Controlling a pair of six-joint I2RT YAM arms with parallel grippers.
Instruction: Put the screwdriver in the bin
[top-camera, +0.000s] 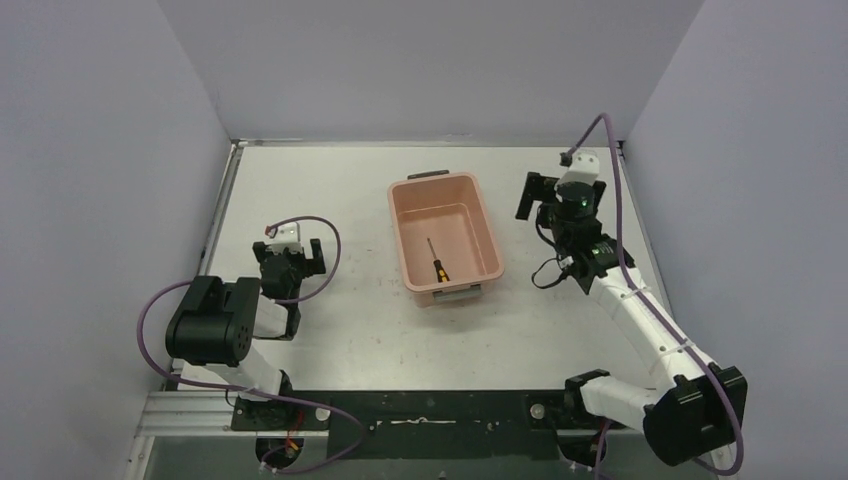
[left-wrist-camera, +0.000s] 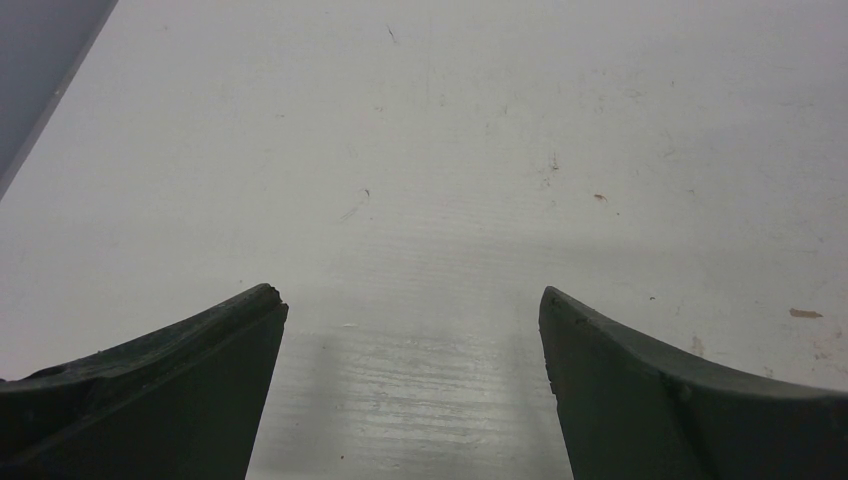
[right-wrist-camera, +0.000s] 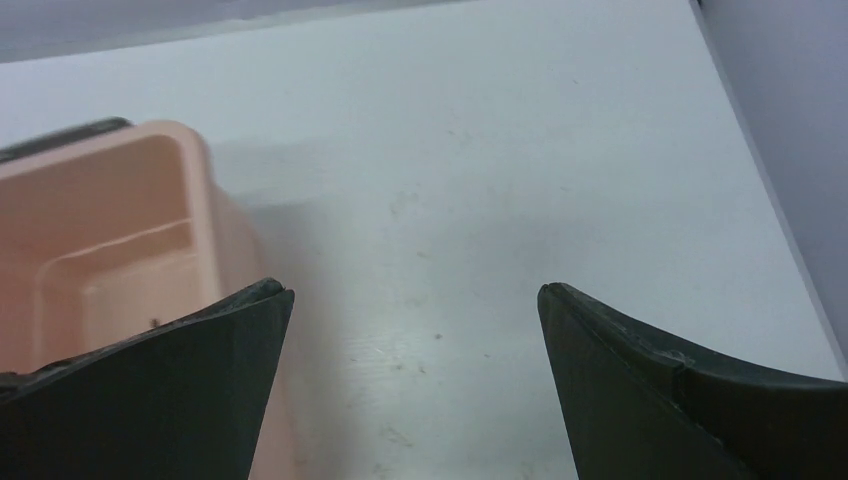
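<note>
Right end effector (right-wrist-camera: 412, 292) wide, empty; left of it, slim black-and-orange metal screwdriver (top-camera: 437, 262) inside rectangular salmon-pink plastic tub (top-camera: 398, 235); task apparently done.

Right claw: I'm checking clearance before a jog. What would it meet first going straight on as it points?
Probably the bare table, beside the bin; nothing else lies ahead of the open right claw. Depth is unclear.

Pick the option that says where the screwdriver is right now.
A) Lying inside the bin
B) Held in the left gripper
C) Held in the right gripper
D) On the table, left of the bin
A: the top view shows the screwdriver lying on the floor of the bin, and both the left gripper and the right gripper are open and empty.
</note>
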